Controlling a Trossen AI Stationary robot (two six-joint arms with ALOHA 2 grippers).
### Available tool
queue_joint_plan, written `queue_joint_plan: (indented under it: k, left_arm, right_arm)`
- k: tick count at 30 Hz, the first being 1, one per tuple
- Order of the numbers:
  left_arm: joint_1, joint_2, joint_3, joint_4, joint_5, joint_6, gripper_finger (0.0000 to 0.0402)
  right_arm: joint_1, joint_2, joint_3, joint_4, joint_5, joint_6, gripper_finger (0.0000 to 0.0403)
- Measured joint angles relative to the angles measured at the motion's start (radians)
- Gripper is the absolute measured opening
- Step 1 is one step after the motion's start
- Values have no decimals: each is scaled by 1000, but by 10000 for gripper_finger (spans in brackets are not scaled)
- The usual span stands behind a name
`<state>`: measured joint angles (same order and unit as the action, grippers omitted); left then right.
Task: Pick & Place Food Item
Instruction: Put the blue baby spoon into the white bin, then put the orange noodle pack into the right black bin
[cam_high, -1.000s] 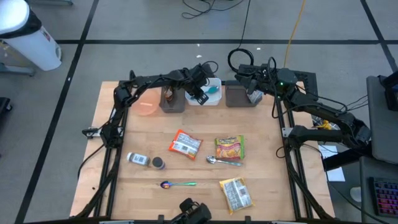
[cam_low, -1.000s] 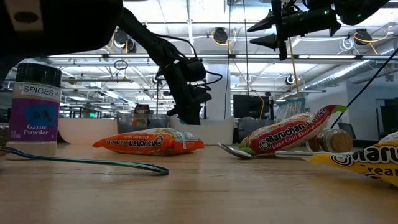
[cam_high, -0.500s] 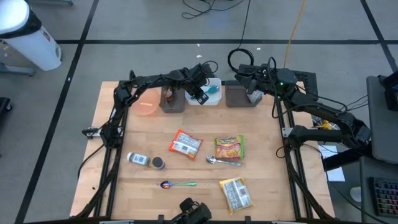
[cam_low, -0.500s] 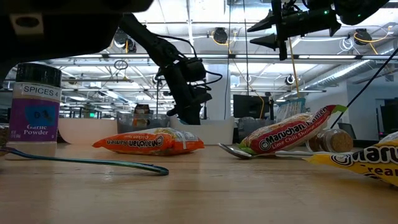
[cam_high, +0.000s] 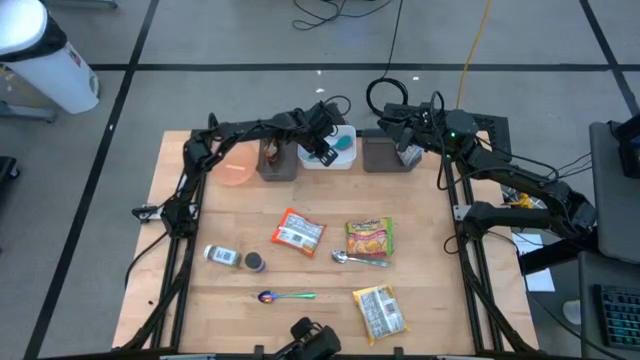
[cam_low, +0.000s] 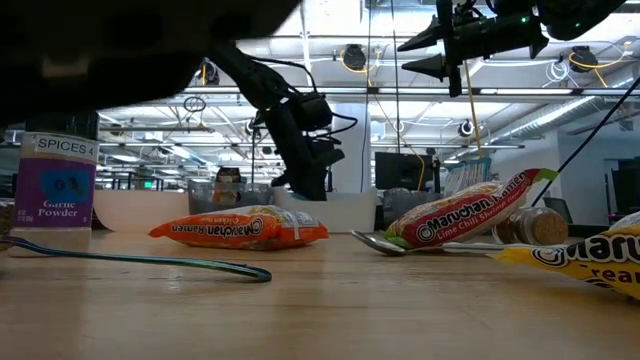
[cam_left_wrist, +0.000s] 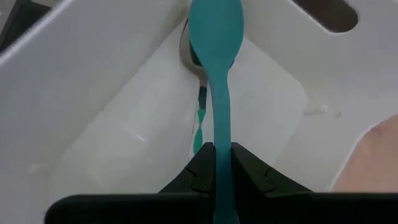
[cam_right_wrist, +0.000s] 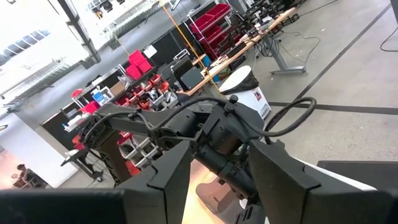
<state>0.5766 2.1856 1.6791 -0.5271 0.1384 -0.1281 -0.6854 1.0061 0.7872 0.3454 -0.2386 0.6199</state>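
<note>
On the table, Maruchan ramen packet, "Garlic Powder" spice jar

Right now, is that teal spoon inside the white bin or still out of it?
Partly in: the left fingers grip the teal spoon, whose bowl reaches into the white bin.
</note>
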Motion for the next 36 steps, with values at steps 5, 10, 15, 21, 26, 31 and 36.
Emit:
queue_joint_plan:
  k: [5,10,15,21,26,31,36]
  left_arm:
    - [1,15,0,2,-6,-16,29]
    - [0,16,0,2,-4,-16,34]
    - [0,16,0,2,-4,-12,33]
    - [2,16,0,2,-4,-12,66]
    - [9,16,0,2,21,-13,99]
    - [23,-3,-1,-2,98,-30,132]
    - [26,-82,-1,0,126,-27,151]
  right_arm:
    - [0,0,0,0,0,8,155]
    - [0,0,0,0,0,7,155]
    - [0,0,0,0,0,5,155]
    - [0,0,0,0,1,-3,155]
    - [0,0,0,0,1,-3,155]
    - [0,0,0,0,1,-3,155]
    - [0,0,0,0,1,-14,155]
